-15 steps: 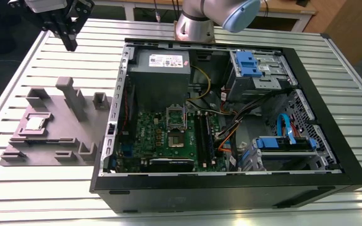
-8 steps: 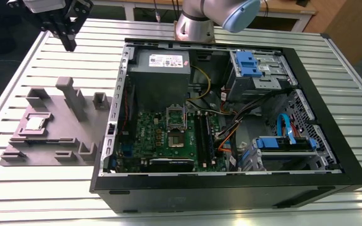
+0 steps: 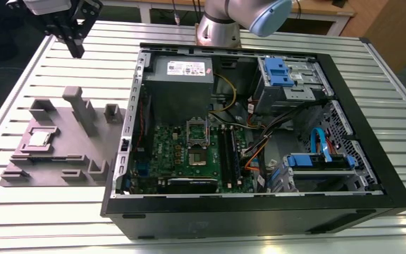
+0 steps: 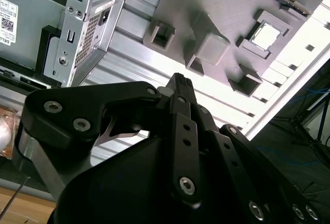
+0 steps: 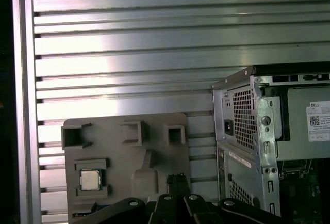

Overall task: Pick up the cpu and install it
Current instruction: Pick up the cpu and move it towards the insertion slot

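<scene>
The cpu [image 3: 39, 138] is a small silvery square lying flat in a recess of the grey holder plate [image 3: 76, 151] on the exterior view's left. Both wrist views show the cpu [image 4: 265, 35] [image 5: 91, 180] in its recess too. My gripper [image 3: 76, 48] hangs high over the table's far corner on the exterior view's left, well above and beyond the holder plate. It is shut with nothing between its fingers, which point down in both wrist views [image 4: 179, 82] [image 5: 178, 178]. The metal-framed socket [image 3: 197, 135] sits on the green motherboard inside the open black computer case [image 3: 259, 217].
The case lies on its side on a slatted aluminium table [image 3: 62, 211]. A grey power supply [image 3: 180, 79], blue drive brackets [image 3: 277, 71] and loose cables fill the case. Upright grey posts [image 3: 74, 103] rise from the holder plate. The arm's base [image 3: 221, 26] stands behind the case.
</scene>
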Motion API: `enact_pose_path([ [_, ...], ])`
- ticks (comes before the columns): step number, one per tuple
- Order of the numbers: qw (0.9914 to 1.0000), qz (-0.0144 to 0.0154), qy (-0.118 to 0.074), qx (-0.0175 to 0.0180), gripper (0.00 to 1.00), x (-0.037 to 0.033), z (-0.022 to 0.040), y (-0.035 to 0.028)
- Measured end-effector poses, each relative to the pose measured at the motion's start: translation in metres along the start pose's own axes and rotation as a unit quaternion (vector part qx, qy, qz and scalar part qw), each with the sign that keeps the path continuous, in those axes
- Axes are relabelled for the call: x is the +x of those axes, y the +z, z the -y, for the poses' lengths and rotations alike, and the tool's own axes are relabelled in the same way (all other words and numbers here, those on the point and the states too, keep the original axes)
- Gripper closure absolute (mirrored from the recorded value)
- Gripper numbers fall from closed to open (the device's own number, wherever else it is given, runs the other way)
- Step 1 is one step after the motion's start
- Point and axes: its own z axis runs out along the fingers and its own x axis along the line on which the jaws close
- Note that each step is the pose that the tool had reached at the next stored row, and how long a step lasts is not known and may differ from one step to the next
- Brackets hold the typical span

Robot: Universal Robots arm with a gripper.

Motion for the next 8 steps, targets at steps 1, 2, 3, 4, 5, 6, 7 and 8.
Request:
enact_pose_path([
  [1, 1.00000, 0.0000, 0.000, 0.0000, 0.90, 0.0002, 0.0000, 0.0001],
  [2, 1.00000, 0.0000, 0.000, 0.0000, 0.90, 0.0005, 0.0000, 0.0001],
  [3, 1.00000, 0.0000, 0.000, 0.0000, 0.90, 0.0008, 0.0001, 0.0001],
  [4, 1.00000, 0.0000, 0.000, 0.0000, 0.90, 0.0011, 0.0001, 0.0002],
  [5, 1.00000, 0.0000, 0.000, 0.0000, 0.90, 0.0014, 0.0001, 0.0003],
  [6, 1.00000, 0.0000, 0.000, 0.0000, 0.90, 0.0018, 0.0002, 0.0003],
  [7, 1.00000, 0.0000, 0.000, 0.0000, 0.90, 0.0021, 0.0002, 0.0003],
  [8, 1.00000, 0.0000, 0.000, 0.0000, 0.90, 0.0025, 0.0002, 0.0004],
])
